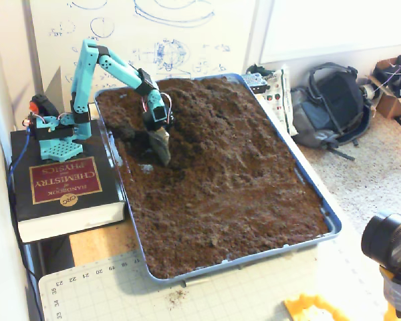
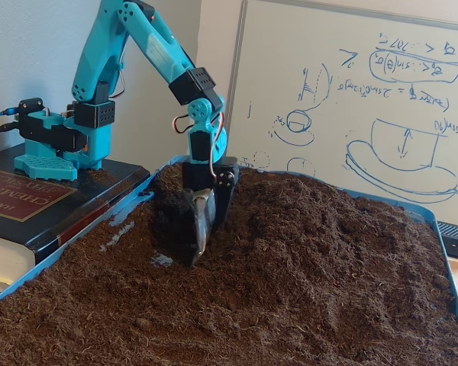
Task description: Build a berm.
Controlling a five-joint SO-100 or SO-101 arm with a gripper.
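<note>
Loose dark brown soil fills a blue tray [image 1: 335, 231] [image 2: 140, 201]. The berm [image 1: 214, 110] [image 2: 320, 221] is a raised ridge of soil in the tray's far part, sloping down toward the flatter near soil. My teal arm reaches from the left in both fixed views. The gripper [image 1: 162, 155] [image 2: 198, 255] points down, its silver blade-like finger [image 2: 201, 221] sunk tip-first into the soil at the berm's left foot, beside a hollow near the tray's left wall. The jaws look closed together with nothing between them but soil.
The arm's base stands on a thick black chemistry book [image 1: 60, 187] [image 2: 27, 200] left of the tray. A cutting mat [image 1: 207, 294] lies in front, a backpack [image 1: 331, 107] and boxes to the right, a camera [image 1: 387, 247] at the lower right, a whiteboard [image 2: 351, 99] behind.
</note>
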